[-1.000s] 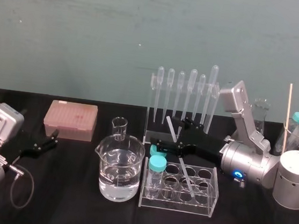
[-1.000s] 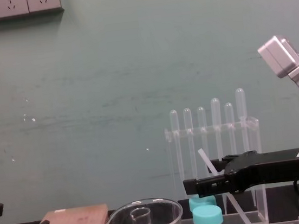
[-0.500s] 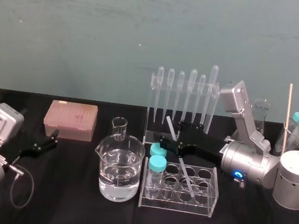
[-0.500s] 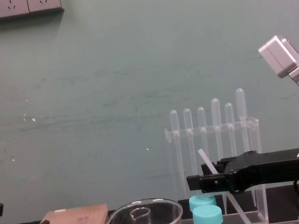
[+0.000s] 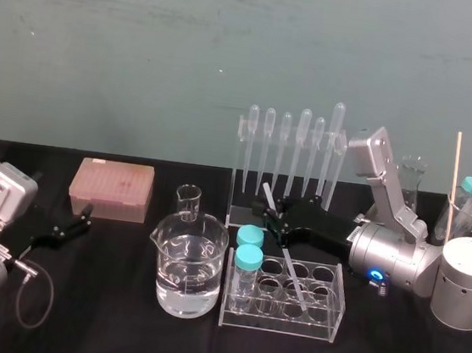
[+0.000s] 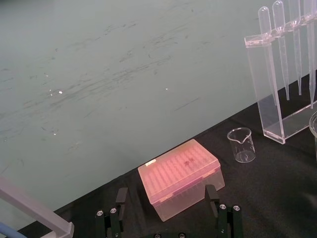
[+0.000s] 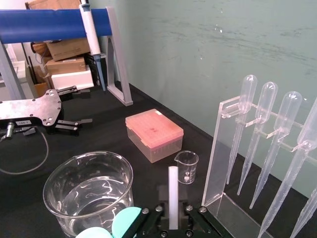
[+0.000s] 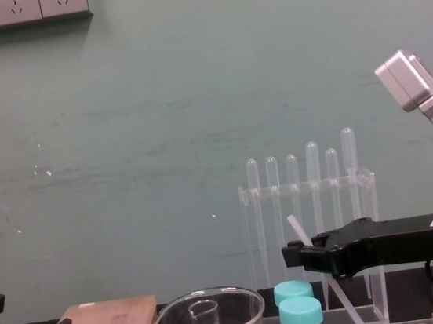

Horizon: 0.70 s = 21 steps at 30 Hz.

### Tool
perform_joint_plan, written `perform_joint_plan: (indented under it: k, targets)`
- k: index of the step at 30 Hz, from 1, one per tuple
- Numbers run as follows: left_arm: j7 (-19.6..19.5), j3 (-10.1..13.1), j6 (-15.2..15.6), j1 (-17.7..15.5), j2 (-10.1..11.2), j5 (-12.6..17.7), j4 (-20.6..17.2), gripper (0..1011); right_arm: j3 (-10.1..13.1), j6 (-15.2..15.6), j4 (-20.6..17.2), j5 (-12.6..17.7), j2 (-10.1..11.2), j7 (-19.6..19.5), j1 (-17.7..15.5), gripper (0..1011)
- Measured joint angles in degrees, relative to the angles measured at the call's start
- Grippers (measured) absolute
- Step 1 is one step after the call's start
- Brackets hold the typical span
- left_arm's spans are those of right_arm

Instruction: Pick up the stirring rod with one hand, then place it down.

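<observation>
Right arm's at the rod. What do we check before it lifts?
1. Right gripper shut on the stirring rod: ok.
2. Rod's lower end free of the tube rack: not ok, it rests inside the rack; probably lift upward first.
3. Clearance to the pipette rack behind the gripper: cannot tell.
4. Teal-capped tubes apart from the gripper: ok, but close.
5. Left gripper open, parked at the table's left: ok.

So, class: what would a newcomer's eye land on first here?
First the right gripper, shut on the slanting stirring rod above the tube rack at centre. Then the upright pipettes behind it and the beaker of water to its left. The left gripper sits open at far left.
</observation>
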Motion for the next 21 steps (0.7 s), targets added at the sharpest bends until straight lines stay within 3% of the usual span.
perform_joint_plan:
  k: [3, 9, 13, 14, 17, 21]
  targets:
    - [0.00, 0.00, 0.00, 0.00, 0.00, 0.00, 0.00, 1000, 0.00, -0.01, 0.00, 0.00, 0.00, 0.01, 0.00, 73]
    - [0.00, 0.00, 0.00, 0.00, 0.00, 0.00, 0.00, 1000, 0.52, -1.47, -0.28, -0.31, -0.12, -0.79, -0.63, 68]
    - [0.00, 0.00, 0.00, 0.00, 0.00, 0.00, 0.00, 1000, 2.28, -6.54, -0.96, -0.11, -0.76, -1.72, -2.56, 68]
    - [0.00, 0.00, 0.00, 0.00, 0.00, 0.00, 0.00, 1000, 2.28, -6.54, -0.96, -0.11, -0.76, -1.72, -2.56, 68]
    - [0.00, 0.00, 0.00, 0.00, 0.00, 0.00, 0.00, 1000, 4.42, -11.81, -1.83, 1.57, -1.51, -1.59, -4.83, 68]
    - [0.00, 0.00, 0.00, 0.00, 0.00, 0.00, 0.00, 1000, 6.30, -15.68, -3.12, 3.32, -2.12, -0.98, -6.96, 68]
